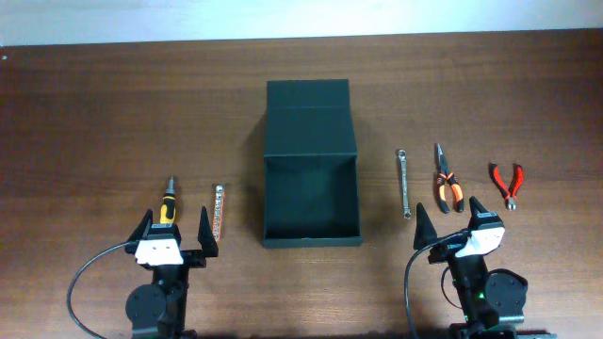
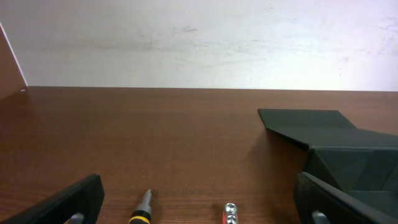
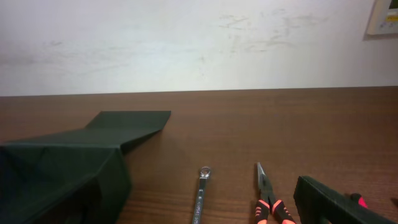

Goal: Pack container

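Both pincers spread wide, empty: left gripper sits left of the container, right gripper right of it. Container lies open between them, long axis running away from me; I'd call neither arm nearer.

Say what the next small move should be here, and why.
Probably the left pincer should ease forward and down over the screwdriver. Its jaws stand open and hold nothing, and the screwdriver lies just ahead, in line with the gap. The box sits open with nothing inside.
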`<state>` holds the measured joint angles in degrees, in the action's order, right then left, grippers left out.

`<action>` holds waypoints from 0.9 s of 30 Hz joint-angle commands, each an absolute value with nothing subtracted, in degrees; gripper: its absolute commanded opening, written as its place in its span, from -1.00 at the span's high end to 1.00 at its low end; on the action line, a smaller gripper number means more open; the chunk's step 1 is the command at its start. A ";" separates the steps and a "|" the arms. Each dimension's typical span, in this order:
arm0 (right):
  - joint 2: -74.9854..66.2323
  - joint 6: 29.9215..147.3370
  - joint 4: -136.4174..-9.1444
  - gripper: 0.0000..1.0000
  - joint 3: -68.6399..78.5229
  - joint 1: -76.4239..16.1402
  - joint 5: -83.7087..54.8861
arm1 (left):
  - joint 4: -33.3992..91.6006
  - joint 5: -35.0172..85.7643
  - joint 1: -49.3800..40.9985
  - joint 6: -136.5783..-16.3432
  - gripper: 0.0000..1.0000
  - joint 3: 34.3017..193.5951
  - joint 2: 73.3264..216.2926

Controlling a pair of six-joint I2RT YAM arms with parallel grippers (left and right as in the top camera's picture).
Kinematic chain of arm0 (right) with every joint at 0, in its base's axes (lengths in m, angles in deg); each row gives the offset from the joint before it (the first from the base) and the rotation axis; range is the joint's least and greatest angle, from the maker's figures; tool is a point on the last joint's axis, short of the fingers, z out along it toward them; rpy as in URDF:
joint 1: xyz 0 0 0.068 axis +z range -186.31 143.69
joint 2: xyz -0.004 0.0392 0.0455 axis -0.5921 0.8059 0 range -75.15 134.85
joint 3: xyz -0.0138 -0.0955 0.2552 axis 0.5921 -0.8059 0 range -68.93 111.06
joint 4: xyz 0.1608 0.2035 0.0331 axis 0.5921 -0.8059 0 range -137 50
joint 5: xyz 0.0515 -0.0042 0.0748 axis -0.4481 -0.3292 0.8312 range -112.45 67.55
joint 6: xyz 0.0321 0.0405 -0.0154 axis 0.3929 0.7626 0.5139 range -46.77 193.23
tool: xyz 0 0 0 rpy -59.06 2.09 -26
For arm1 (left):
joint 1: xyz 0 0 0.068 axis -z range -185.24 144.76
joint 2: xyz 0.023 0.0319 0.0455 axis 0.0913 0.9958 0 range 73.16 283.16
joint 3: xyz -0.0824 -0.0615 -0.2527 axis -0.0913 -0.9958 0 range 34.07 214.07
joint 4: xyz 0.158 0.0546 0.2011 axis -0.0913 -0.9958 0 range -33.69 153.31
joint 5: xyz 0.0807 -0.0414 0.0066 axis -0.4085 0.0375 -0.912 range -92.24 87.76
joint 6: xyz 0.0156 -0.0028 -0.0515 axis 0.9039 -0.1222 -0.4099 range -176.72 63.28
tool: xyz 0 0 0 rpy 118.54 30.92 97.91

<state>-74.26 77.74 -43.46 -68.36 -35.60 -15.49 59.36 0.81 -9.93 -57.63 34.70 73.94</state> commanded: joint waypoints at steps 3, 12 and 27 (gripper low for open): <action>-74.90 78.01 -43.90 -0.98 -68.62 -35.18 -16.00 | 58.95 1.44 -10.28 -57.33 -0.98 34.59 73.57; -74.90 78.03 -43.88 -0.98 -68.62 -35.18 -15.91 | 58.95 1.44 -10.28 -57.33 -0.98 34.59 73.57; -74.77 79.97 -41.51 -0.98 -66.02 -35.18 -3.43 | 58.95 1.44 -10.28 -57.33 -0.99 34.59 73.57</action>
<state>-74.26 78.51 -41.54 -68.29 -35.62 -11.47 59.36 0.83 -9.93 -57.61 34.70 73.94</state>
